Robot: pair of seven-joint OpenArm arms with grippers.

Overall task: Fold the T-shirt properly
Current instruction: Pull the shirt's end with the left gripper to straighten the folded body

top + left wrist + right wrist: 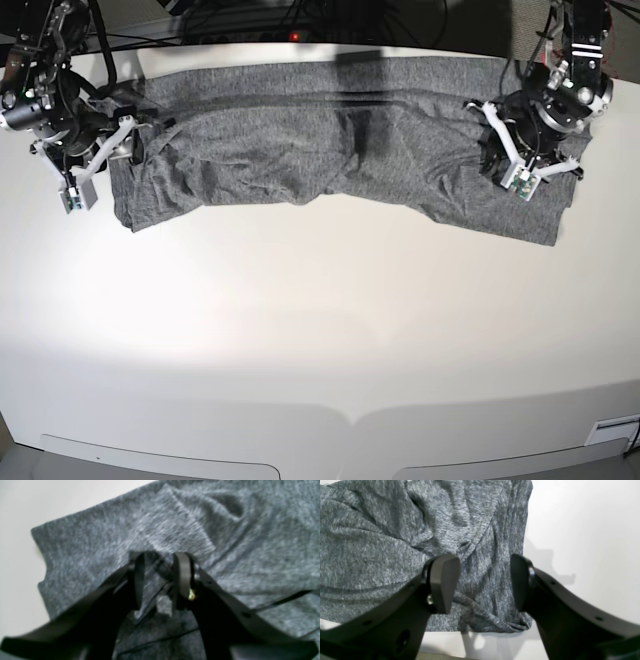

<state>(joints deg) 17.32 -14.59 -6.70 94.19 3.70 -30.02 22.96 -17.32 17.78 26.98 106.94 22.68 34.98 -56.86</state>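
Observation:
The heather-grey T-shirt (300,150) lies as a long wrinkled band across the far part of the white table (320,330). Over its right end, in the base view, my left gripper (161,577) points down at the cloth (250,542). Its jaws stand somewhat apart, and a fold edge of the shirt shows in the gap between them. At the band's left end my right gripper (482,582) hangs partly open above the shirt's rumpled edge (370,542), with nothing pinched between its fingers.
Bare white table top (582,530) lies beside the shirt's end under the right gripper and at the shirt's corner (15,555) in the left wrist view. Dark cables and equipment (250,20) sit behind the table's far edge.

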